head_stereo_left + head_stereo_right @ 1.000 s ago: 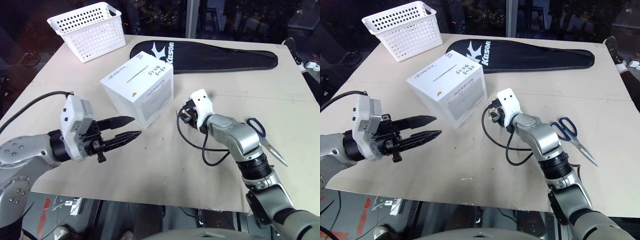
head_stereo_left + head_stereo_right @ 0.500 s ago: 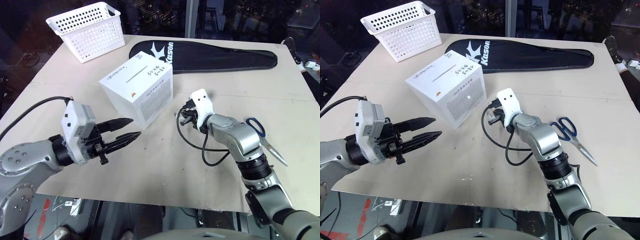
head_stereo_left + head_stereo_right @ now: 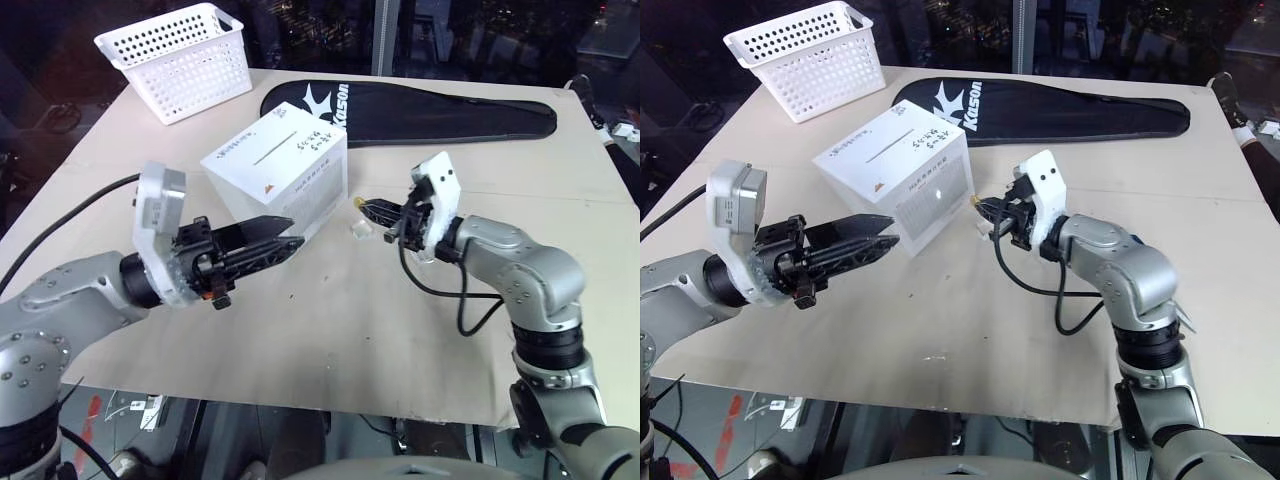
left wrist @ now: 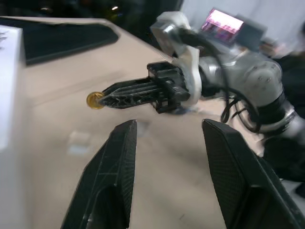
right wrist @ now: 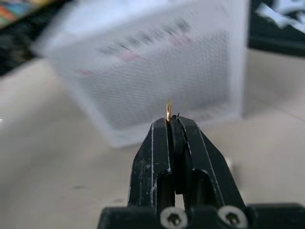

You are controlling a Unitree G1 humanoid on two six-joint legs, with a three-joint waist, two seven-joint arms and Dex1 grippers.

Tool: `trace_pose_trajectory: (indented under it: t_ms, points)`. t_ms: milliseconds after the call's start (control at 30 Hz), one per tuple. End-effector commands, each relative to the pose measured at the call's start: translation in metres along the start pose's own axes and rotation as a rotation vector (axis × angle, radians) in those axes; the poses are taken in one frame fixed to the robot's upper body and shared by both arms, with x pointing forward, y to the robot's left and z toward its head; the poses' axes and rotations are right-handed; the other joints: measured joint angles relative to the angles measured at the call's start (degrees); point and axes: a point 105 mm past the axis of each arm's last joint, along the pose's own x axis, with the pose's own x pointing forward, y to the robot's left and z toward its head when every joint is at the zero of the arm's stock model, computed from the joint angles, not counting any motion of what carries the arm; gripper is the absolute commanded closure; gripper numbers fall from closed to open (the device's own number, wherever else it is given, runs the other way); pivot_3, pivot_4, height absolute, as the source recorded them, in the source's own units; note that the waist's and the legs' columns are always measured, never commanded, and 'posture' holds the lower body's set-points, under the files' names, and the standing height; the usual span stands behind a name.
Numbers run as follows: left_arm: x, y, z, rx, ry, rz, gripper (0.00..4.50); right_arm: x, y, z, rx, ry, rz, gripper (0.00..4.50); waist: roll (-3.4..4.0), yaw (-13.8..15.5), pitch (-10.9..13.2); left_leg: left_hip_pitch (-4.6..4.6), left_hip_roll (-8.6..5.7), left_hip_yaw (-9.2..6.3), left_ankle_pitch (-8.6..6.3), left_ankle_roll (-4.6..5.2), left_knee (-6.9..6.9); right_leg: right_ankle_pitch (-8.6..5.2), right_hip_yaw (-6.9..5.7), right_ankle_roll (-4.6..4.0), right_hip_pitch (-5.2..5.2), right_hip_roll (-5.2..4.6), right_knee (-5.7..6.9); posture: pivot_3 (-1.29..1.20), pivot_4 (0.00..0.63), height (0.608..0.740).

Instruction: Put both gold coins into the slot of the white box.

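Carrying first coin to the left gripper

Left gripper [image 3: 292, 234] is raised beside the box's front corner, fingers parted a little, holding nothing. White box [image 3: 275, 175] stands mid-table, slot [image 3: 276, 145] on its top face, unobstructed. Right gripper [image 3: 366, 207] is pinched fully shut on a gold coin [image 4: 95, 100], gripped at the very fingertips and hanging above the table just right of the box. A small clear case [image 3: 358, 229] lies on the table under it. Second coin: can't spot it.

Step in hand, as I read it: transport of coin one. Next move needs the right hand across at the left gripper, coin set between its fingers, then release. Fingertip grip looks marginal, so the coin could slip.
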Motion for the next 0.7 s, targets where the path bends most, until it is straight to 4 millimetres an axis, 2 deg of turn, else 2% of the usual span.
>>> trace_pose_trajectory:
  t_ms: [33, 100, 200, 433, 700]
  points:
    - [0.008, -0.004, 0.006, -0.028, -0.006, -0.059, 3.47, -0.016, 0.028, 0.023, -0.052, -0.059, 0.163, 4.5, 0.01, -0.16, 0.01, 0.0, 0.0, 0.0, 0.0, 0.0, 0.0, 0.0, 0.0, 0.0, 0.01, 0.0, 0.0, 0.0, 0.15, 0.74]
    - [0.013, -0.003, 0.009, -0.045, -0.015, -0.086, 3.47, -0.022, 0.036, 0.029, -0.065, -0.064, 0.212, 4.5, 0.03, -0.43, 0.02, 0.03, 0.0, 0.05, 0.0, 0.0, -0.02, 0.0, 0.07, 0.0, -0.01, 0.02, 0.01, 0.0, 0.15, 0.74]
    - [0.019, -0.004, 0.011, -0.029, -0.005, -0.119, 4.14, -0.026, 0.044, 0.036, -0.082, -0.074, 0.255, 4.5, 0.03, -0.38, 0.04, 0.02, 0.02, 0.07, 0.0, 0.0, -0.02, 0.0, 0.06, 0.0, -0.04, 0.06, 0.03, 0.0, 0.15, 0.74]
    - [0.025, -0.006, 0.007, -0.026, 0.023, -0.17, 4.14, -0.027, 0.057, 0.046, -0.104, -0.09, 0.324, 4.5, 0.01, -0.16, 0.05, -0.01, 0.02, 0.12, 0.01, -0.01, -0.02, 0.0, 0.08, 0.0, -0.04, 0.06, -0.01, 0.0, 0.15, 0.74]
    - [0.025, -0.005, 0.007, -0.011, 0.032, -0.187, 4.14, -0.029, 0.065, 0.049, -0.106, -0.092, 0.385, 4.5, 0.01, -0.15, 0.05, -0.01, 0.02, 0.15, 0.01, -0.01, -0.01, 0.0, 0.07, 0.0, -0.03, 0.06, -0.01, 0.0, 0.15, 0.74]
